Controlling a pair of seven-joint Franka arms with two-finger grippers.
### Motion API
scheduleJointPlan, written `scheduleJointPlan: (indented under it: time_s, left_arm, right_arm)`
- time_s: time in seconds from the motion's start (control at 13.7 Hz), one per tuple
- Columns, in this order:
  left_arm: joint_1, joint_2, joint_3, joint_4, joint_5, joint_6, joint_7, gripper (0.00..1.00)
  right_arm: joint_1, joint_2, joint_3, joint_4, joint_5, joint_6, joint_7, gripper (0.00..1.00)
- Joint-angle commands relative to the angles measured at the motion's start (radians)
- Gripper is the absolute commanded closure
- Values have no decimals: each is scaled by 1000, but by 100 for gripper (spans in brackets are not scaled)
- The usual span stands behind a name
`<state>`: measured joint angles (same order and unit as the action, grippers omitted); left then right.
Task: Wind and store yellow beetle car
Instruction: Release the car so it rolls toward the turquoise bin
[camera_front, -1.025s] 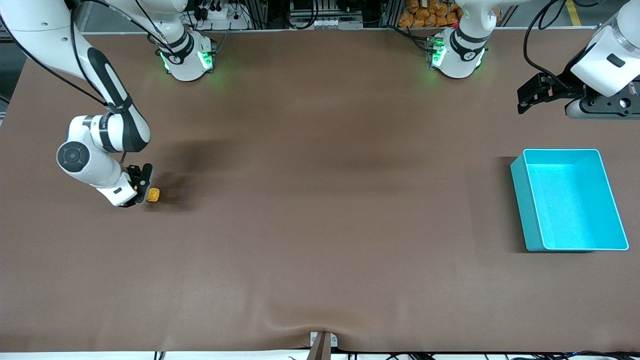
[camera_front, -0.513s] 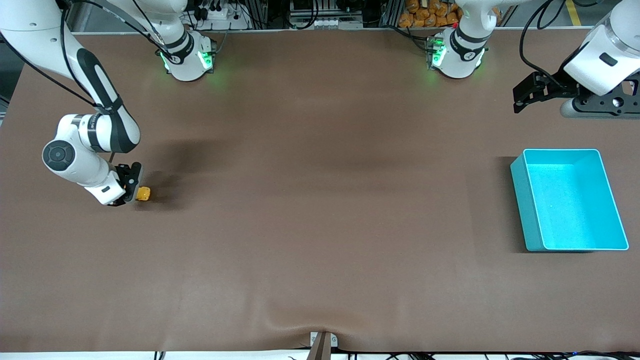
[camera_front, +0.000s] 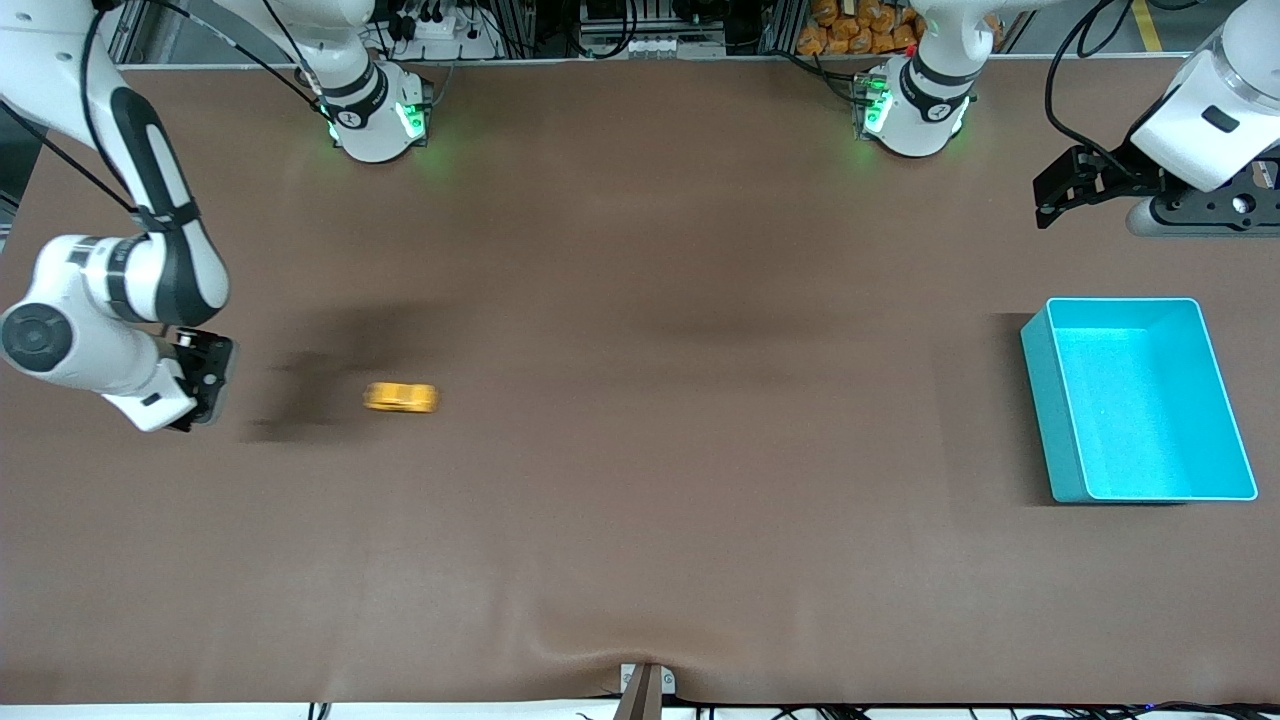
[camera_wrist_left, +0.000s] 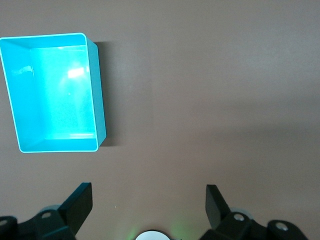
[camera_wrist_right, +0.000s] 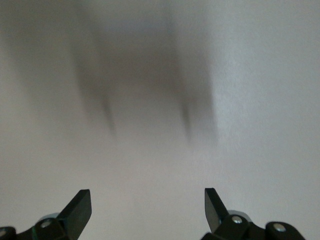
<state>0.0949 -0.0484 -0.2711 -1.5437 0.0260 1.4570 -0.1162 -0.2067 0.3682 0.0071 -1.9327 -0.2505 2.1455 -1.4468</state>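
Take the turquoise bin (camera_front: 1140, 400) as your landmark: it sits on the brown table (camera_front: 640, 520) at the left arm's end, open side up, nothing in it; nothing stands between it and the yellow beetle car (camera_front: 401, 398). You find the car well apart from the bin, toward the right arm's end, a blurred yellow-orange streak on the table. The right gripper (camera_front: 205, 385) hangs near the car, jaws wide, holding nothing; the left gripper (camera_front: 1050, 195) waits near the bin, jaws wide, holding nothing.
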Motion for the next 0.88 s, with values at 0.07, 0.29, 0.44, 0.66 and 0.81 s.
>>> scheduleJointPlan:
  time_s: [0.07, 0.29, 0.44, 0.66, 0.81]
  left_arm:
    - [-3, -1, -5, 14, 28, -1, 0, 0]
    - [-3, -1, -6, 14, 26, -1, 0, 0]
    - [-4, -2, -8, 14, 17, -3, 0, 0]
    - [0, -2, -46, 13, 26, -7, -2, 0]
    - [-4, -2, -52, 13, 26, -10, -3, 0]
  right_arm:
    - [-39, -40, 14, 58, 16, -123, -44, 0]
    - [-59, -38, 11, 104, 16, -162, -66, 0]
    - [-80, -35, 13, 104, 16, -161, -69, 0]
    - [-89, -35, 11, 145, 16, -162, -66, 0]
    - [-89, -31, 11, 220, 17, -165, -58, 0]
